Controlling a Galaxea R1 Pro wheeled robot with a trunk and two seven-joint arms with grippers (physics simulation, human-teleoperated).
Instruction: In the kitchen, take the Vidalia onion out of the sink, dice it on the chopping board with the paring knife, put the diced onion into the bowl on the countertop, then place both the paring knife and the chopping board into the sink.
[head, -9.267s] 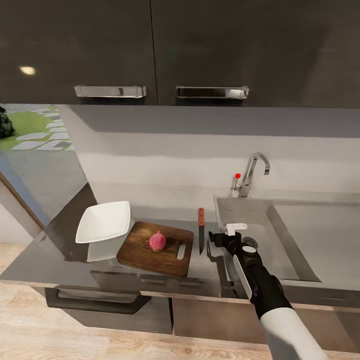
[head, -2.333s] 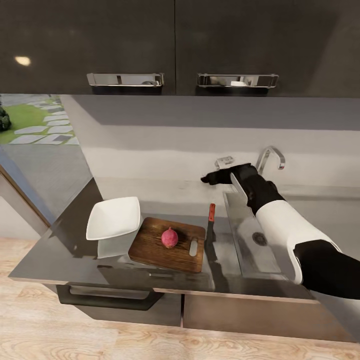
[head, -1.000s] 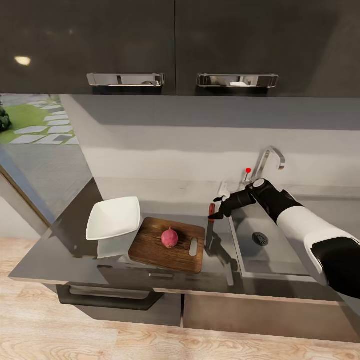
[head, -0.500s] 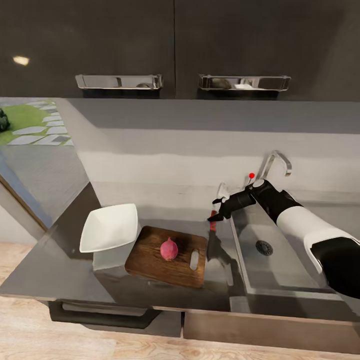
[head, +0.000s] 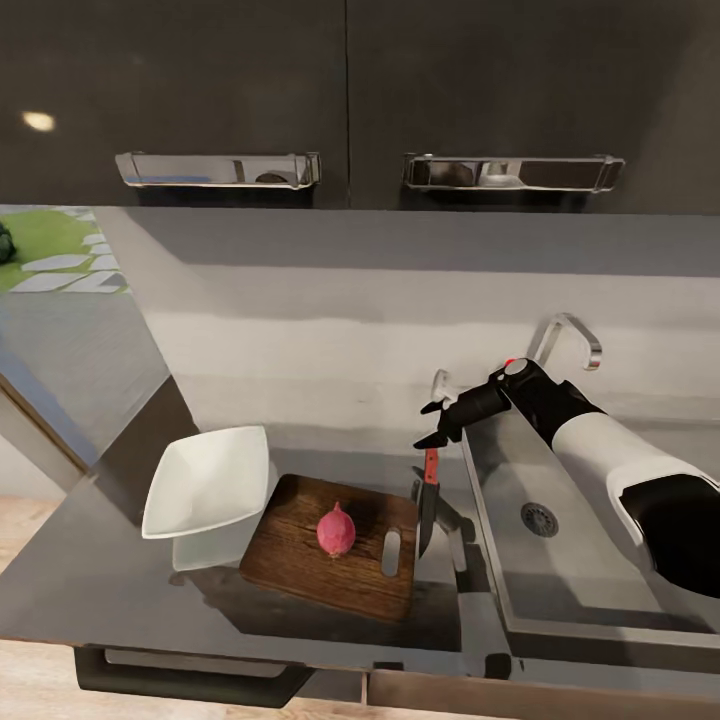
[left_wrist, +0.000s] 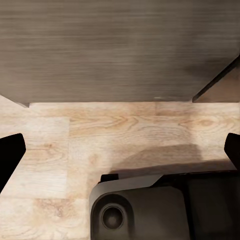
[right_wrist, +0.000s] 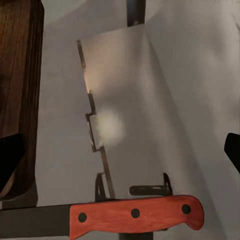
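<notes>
The right gripper (head: 432, 424) hovers with its fingers spread just above the paring knife (head: 429, 495), which lies on the worktop (head: 120, 590) between the chopping board (head: 300, 560) and sink (head: 590, 560), apparently to pick it up and dice the Vidalia onion (head: 336, 530) resting on that board.

1 Vidalia onion (head: 336, 530) | 1 chopping board (head: 300, 560) | 1 paring knife (head: 428, 492), handle rivets 3 | 1 bowl (head: 205, 481) | 1 sink (head: 580, 560), 1 drain | cabinet bar handles (head: 218, 170) above: 2, possibly more out of frame
</notes>
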